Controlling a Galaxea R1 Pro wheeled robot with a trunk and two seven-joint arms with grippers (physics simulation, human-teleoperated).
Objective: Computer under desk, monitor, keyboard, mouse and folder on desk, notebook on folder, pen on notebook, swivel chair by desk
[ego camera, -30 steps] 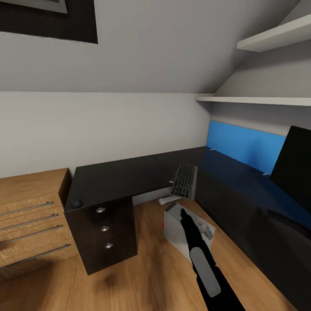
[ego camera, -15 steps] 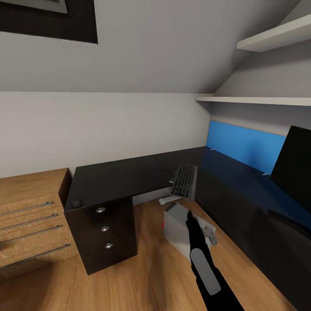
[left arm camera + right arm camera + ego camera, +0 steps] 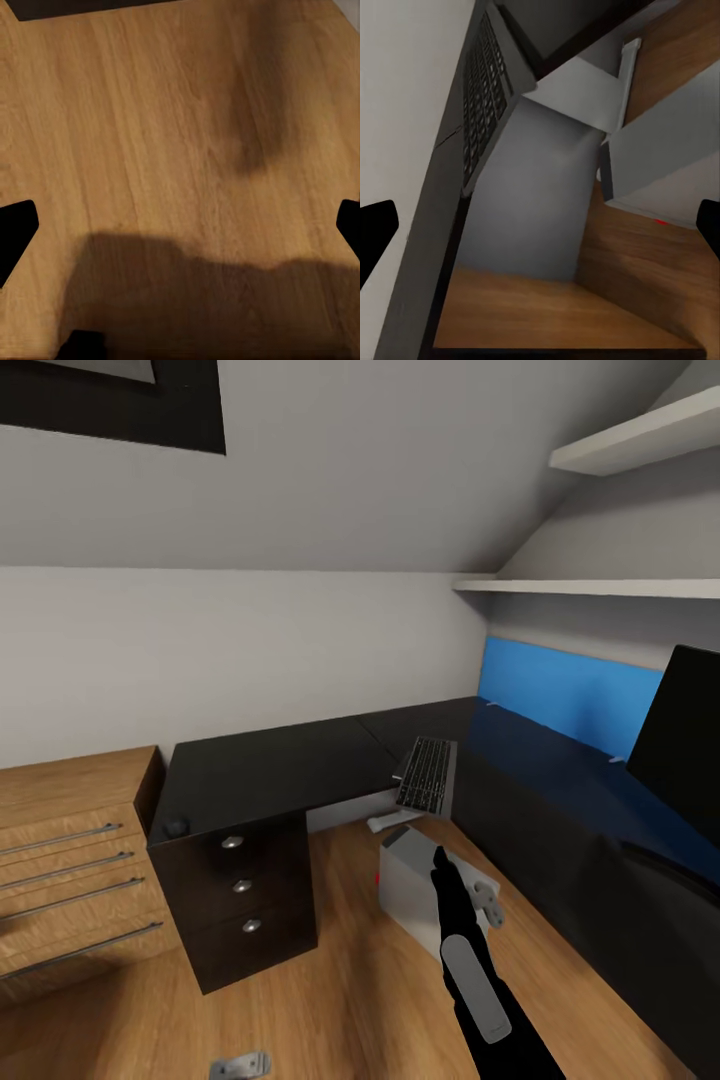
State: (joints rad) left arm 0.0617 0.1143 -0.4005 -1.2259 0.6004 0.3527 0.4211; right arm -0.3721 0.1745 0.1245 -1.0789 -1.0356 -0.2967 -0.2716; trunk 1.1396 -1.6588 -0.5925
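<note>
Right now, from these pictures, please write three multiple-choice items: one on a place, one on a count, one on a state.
1. Where is the mouse?
A. on the floor
B. on the desk corner above the drawers
C. on a wall shelf

2. How many round knobs show on the desk drawers?
A. one
B. five
C. three

3. How does the keyboard lie?
A. tilted, propped at the desk edge
B. flat on the floor
C. upright on the monitor

1 B: it sits on the black top.
2 C: three silver knobs, one per drawer.
3 A: it leans at the inner corner.
</note>
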